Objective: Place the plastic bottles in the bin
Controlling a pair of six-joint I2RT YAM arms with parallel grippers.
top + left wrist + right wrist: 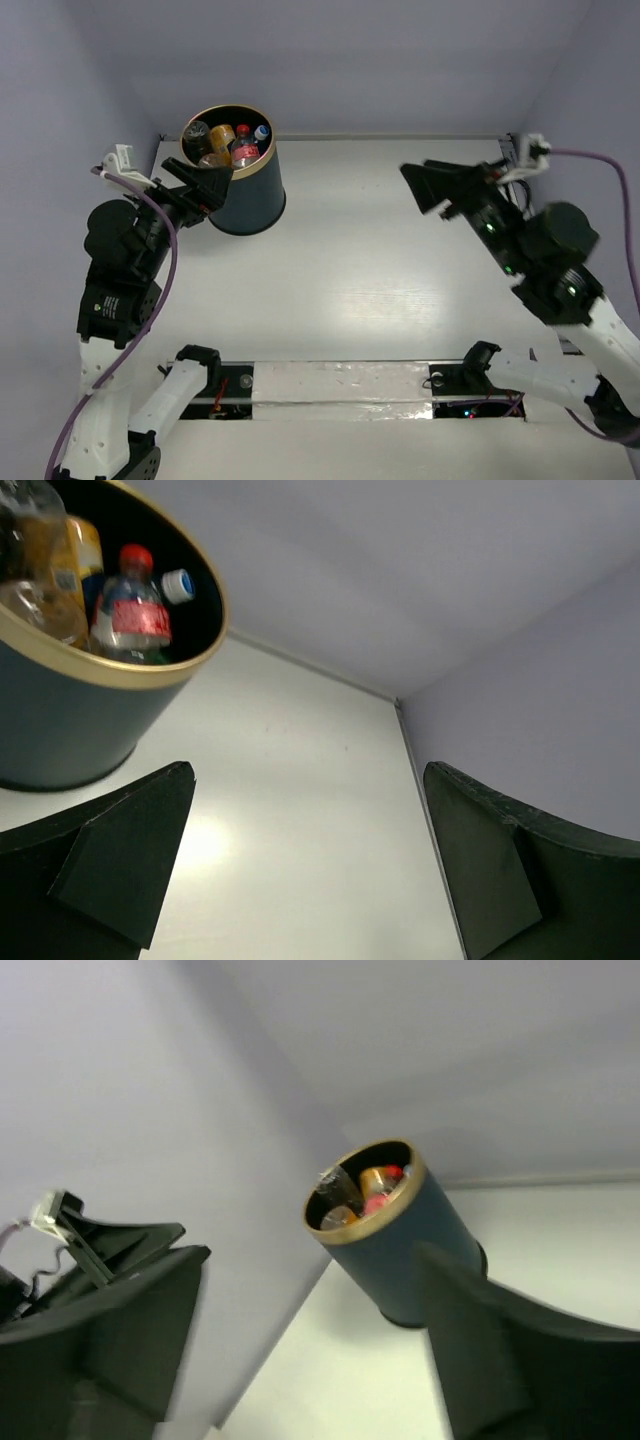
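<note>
Bin: the dark bin (256, 196) with its gold rim band is seen standing upright on the pale table (380, 270), at the far left near the back wall.
Bottles: the plastic bottles (232, 143) are found inside the bin, packed together below the rim.
Bottles, close up: in the left wrist view a clear bottle with a red cap and red label (132, 612) is picked out, a blue cap (178, 584) just beside it, and an orange-filled bottle (82, 552) behind.
Bottles, from the right: orange and red are glimpsed through the bin's mouth (362, 1196) in the right wrist view, where the bin (410, 1255) is shown tilted by the camera angle.
Left gripper: the left gripper (205, 182) is held just beside the bin's left side, at rim height; whether the rim is touched cannot be told from above.
Left fingers: the fingers (110, 850) are spread wide apart, and only bare table is framed between them.
Right gripper: the right gripper (425, 190) is raised over the right half of the table, well apart from the bin and pointed toward it.
Right fingers: the dark fingers (520, 1360) are parted widely, with the bin and the wall seen through the gap.
</note>
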